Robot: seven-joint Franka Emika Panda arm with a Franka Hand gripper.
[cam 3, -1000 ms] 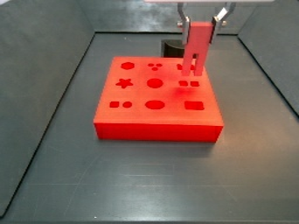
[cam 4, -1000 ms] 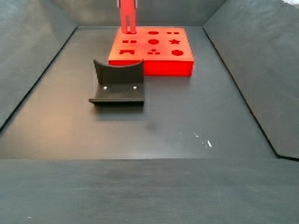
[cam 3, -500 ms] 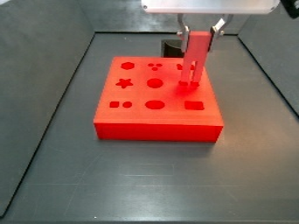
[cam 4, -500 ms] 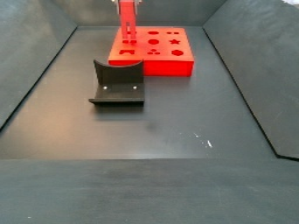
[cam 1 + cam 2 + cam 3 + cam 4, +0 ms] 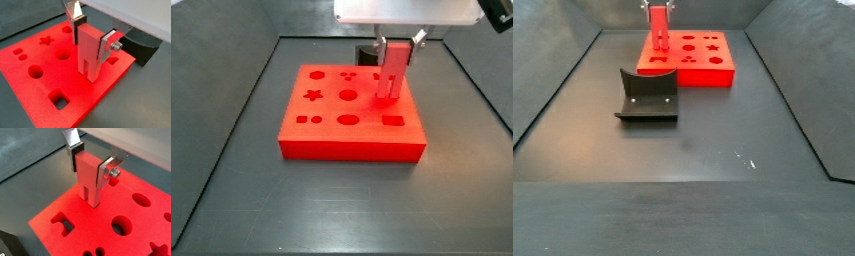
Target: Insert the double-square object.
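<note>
My gripper (image 5: 396, 42) is shut on the double-square object (image 5: 392, 72), a slim red-pink peg held upright with its two square prongs pointing down. In both wrist views the silver fingers clamp the peg's upper part (image 5: 85, 47) (image 5: 89, 178). The prong tips stand at the top face of the large red block (image 5: 350, 113), near its right side. I cannot tell whether the prongs touch the block or have entered a hole. In a side view the peg (image 5: 656, 32) stands over the block's left part (image 5: 688, 62).
The red block carries several shaped holes: a star (image 5: 313, 96), round holes (image 5: 348, 95), a square hole (image 5: 394, 120). The dark fixture (image 5: 647, 96) stands on the floor in front of the block. Dark walls ring the bin floor (image 5: 700, 150).
The gripper has come down with the peg; the prong tips have dropped from above the block to its top face. The block and fixture have not moved.
</note>
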